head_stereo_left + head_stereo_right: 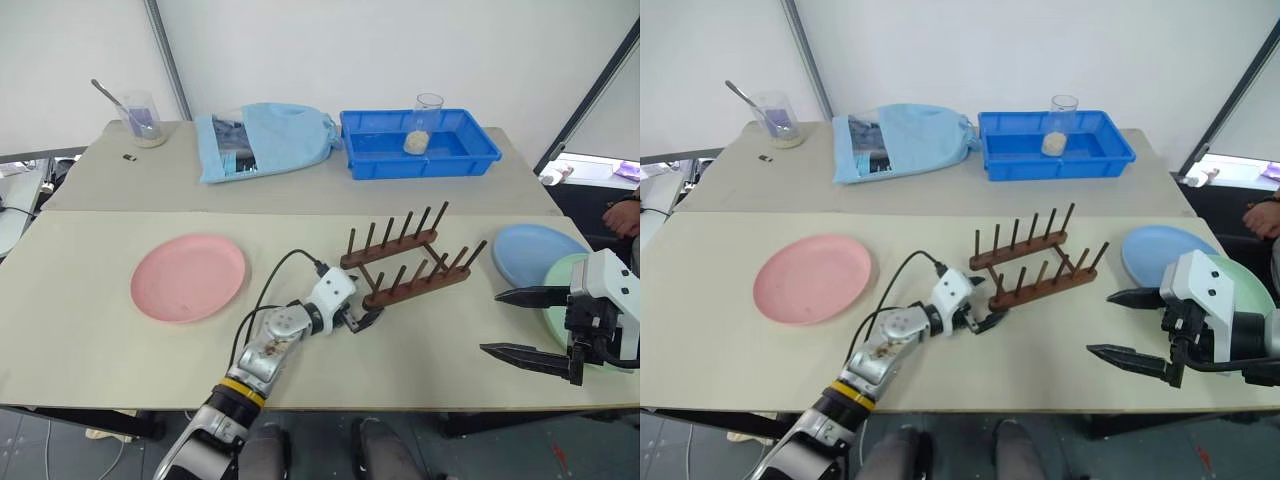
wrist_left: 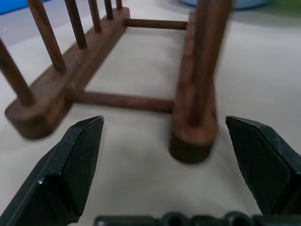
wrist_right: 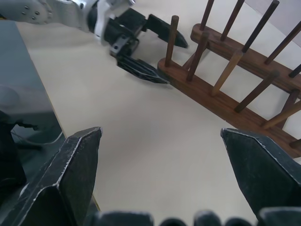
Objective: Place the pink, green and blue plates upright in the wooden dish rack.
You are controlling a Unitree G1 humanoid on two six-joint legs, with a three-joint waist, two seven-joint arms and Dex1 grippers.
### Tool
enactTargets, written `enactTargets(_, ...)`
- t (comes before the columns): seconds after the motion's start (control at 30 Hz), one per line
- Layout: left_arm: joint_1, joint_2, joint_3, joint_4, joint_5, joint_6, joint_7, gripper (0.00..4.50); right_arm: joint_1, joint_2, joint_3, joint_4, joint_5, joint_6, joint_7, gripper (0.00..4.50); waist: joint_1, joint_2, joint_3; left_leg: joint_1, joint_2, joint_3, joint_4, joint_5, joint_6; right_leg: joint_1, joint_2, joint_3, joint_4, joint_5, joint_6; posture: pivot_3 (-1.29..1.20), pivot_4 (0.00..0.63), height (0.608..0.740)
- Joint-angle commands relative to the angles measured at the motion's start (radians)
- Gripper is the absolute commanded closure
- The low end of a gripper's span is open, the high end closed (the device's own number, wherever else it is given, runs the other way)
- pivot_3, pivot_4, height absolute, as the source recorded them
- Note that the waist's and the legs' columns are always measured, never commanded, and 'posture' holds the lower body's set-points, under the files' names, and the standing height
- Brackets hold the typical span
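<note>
left gripper (image 1: pixel 366 318) — fingers apart, straddling the near end of the rack's (image 1: pixel 405 262) front bar, holding nothing. right gripper (image 1: pixel 522 323) hangs wide open off the rack's right. blue plate (image 1: pixel 535 252) and green plate (image 1: pixel 562 296) lie overlapped behind it — pink plate (image 1: pixel 188 277) lies flat, far left.

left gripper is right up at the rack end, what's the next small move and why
Probably ease the left gripper forward and close on the near bar of the wooden dish rack. Its fingers stand open astride that bar's end, not yet gripping, so it looks set to steady the rack. All three plates still lie flat: pink plate, blue plate, green plate.
</note>
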Motion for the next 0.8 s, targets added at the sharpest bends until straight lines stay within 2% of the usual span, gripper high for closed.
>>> enactTargets(0.03,-0.011,-0.034,-0.01,0.056,0.019,-0.028,0.002,1.32,0.004,0.009,-0.048,-0.031,0.025,0.008,-0.008,0.0,0.001,0.0,0.0,0.0,0.0,0.0,0.0,0.0,0.0,0.0,0.0,0.0,0.0,0.0,0.0,0.0,0.15,0.74)
enactTargets(0.13,-0.011,-0.035,-0.01,0.063,0.025,-0.038,-0.013,2.84,0.014,0.017,-0.057,-0.042,0.026,0.009,-0.011,0.0,0.007,0.0,0.0,-0.001,-0.001,-0.001,0.0,0.0,0.0,0.0,0.0,0.0,0.0,-0.001,0.001,0.0,0.15,0.74)
enactTargets(0.2,-0.007,-0.02,-0.002,0.055,0.022,-0.041,-0.027,3.62,0.028,0.025,-0.065,-0.05,0.024,0.006,-0.013,0.0,0.008,0.0,0.0,-0.001,-0.001,-0.001,0.0,0.0,0.0,0.0,0.0,0.001,-0.001,-0.001,0.002,0.0,0.15,0.74)
enactTargets(0.3,0.003,0.026,0.007,0.012,-0.005,-0.047,-0.104,3.63,0.06,0.039,-0.09,-0.068,0.021,0.003,-0.013,0.0,0.007,0.0,0.0,-0.001,0.0,-0.002,0.0,0.0,0.0,0.0,0.001,0.001,0.0,-0.001,0.002,0.0,0.15,0.74)
enactTargets(0.5,-0.017,0.138,-0.024,-0.056,-0.083,-0.096,-0.384,3.63,0.189,0.074,-0.202,-0.135,0.003,0.018,0.007,0.0,0.004,0.0,0.0,-0.002,0.002,-0.002,-0.001,0.0,0.0,-0.002,0.003,0.0,0.001,-0.001,0.001,0.0,0.15,0.74)
enactTargets(0.63,-0.104,0.115,-0.031,0.066,-0.084,-0.161,-0.477,3.63,0.297,0.11,-0.253,-0.159,-0.06,-0.027,0.027,0.0,0.013,0.0,0.0,-0.006,0.001,-0.003,0.0,0.0,0.0,-0.002,0.002,0.0,-0.002,-0.002,0.001,0.0,0.15,0.74)
enactTargets(0.8,-0.206,0.054,-0.043,0.248,-0.047,-0.243,-0.518,3.63,0.342,0.147,-0.267,-0.191,-0.071,-0.036,0.015,0.0,0.008,0.0,0.0,-0.008,0.0,-0.002,0.001,0.0,0.0,-0.002,0.001,0.002,-0.004,-0.002,0.003,0.0,0.15,0.74)
